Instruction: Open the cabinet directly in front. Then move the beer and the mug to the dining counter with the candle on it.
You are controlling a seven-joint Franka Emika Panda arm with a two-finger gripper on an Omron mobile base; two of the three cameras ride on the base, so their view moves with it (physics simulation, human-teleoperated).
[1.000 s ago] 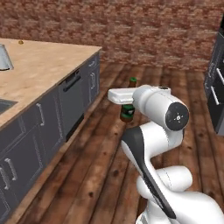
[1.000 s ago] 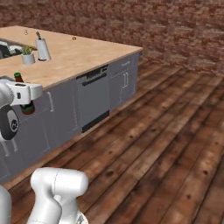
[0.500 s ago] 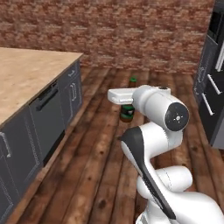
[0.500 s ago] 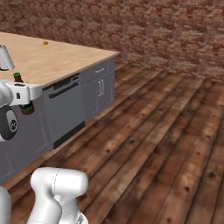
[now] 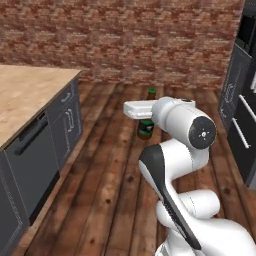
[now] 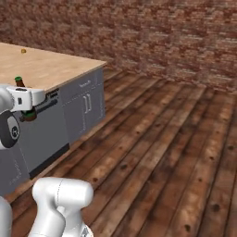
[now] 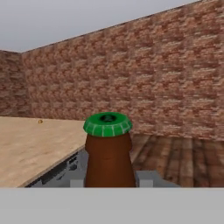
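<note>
Brick wall (image 5: pixel 130 40) and plank floor (image 6: pixel 171 152) formed the backdrop, with a light wood counter (image 5: pixel 25 97) over grey units to the arm's left. Gripper (image 7: pixel 109 180) jaws were clamped on the beer (image 7: pixel 108 153), held upright above the floor, green cap (image 5: pixel 152 92) uppermost.
</note>
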